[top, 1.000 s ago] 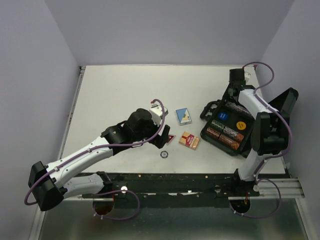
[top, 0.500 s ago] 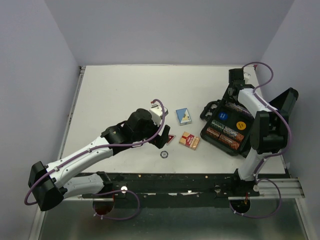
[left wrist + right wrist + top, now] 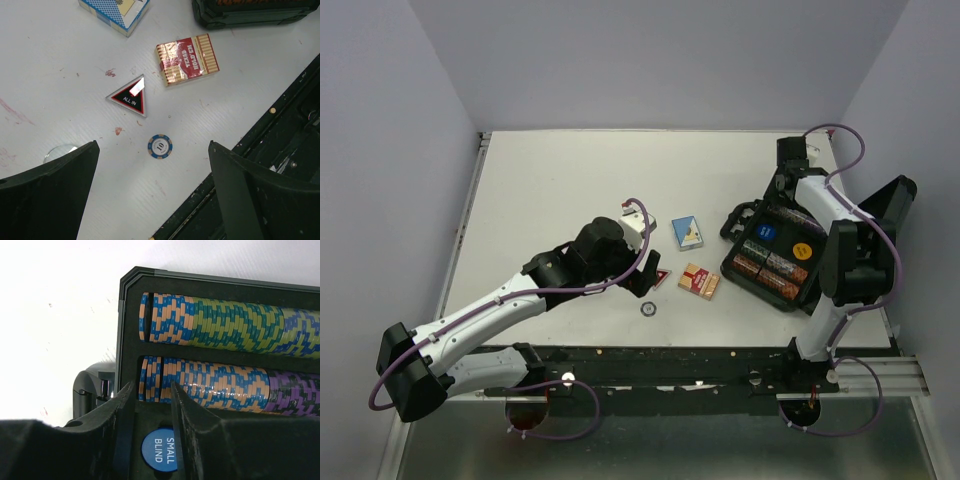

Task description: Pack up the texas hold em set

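Only my right gripper point(image 3: 151, 387) changed since a second ago: fingers eased slightly apart, gripping nothing, over the matte black case point(image 3: 131, 315), its ribbed chip rows point(image 3: 225, 322) running off-frame. Round blue marker point(image 3: 159, 452) sat half cropped between them. My left gripper point(image 3: 152, 145) was spread wide; clear disc point(image 3: 61, 149) half hidden behind one finger, glossy triangular marker point(image 3: 129, 96) just ahead.

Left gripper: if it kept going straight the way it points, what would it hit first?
Most likely the blue chip on the table, lying almost midway between the left gripper's open fingers; the ALL IN triangle sits just beyond. Depth is hard to judge.
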Robot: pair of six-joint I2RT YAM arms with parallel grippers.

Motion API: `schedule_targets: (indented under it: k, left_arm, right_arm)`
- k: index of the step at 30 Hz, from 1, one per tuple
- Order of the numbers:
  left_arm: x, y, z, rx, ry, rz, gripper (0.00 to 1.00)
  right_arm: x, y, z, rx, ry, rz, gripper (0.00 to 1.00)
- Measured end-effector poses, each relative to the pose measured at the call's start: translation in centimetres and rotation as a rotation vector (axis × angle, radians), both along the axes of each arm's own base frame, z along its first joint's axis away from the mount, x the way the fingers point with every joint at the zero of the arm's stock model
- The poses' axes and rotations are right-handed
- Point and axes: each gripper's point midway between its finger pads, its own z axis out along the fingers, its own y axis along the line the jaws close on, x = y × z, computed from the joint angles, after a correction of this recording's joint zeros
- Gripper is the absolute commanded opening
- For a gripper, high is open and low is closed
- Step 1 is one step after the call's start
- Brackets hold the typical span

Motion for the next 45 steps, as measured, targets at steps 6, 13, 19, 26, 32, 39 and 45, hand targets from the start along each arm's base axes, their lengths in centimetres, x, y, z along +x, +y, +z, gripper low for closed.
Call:
schedule_targets:
  k: [6,13,19,26,32,39,45]
  left_arm:
    - [0.0,0.0,-0.1,0.004,0.002,0.000,0.99]
    - [0.6,0.3,-1.3,0.055,0.008,0.028,0.98]
    - [0.0,0.0,-4.8,0.178,0.080,0.050,0.98]
    - [-3.5,-2.2,-8.5,0.269,0.193,0.034,0.95]
    - [-3.5,-2.3,-9.4,0.233,0.222,0.111,0.87]
    - [-3.0,-2.1,-12.8,0.300,0.254,0.170,0.78]
    - [-2.8,-1.9,-14.8,0.349,0.261,0.182,0.73]
  right_arm:
    - [0.0,0.0,0.0,-0.002,0.000,0.004,0.55]
    - [0.1,0.3,0.2,0.003,0.002,0.038,0.71]
    - [-1.3,1.1,2.3,0.021,-0.052,0.101,0.73]
    - [-2.6,3.3,8.6,0.099,-0.258,0.210,0.73]
    - [-4.6,5.2,8.5,0.176,-0.287,0.294,0.73]
    - [-7.8,6.7,6.0,0.250,-0.240,0.350,0.73]
    - [-7.6,7.2,6.3,0.272,-0.257,0.372,0.73]
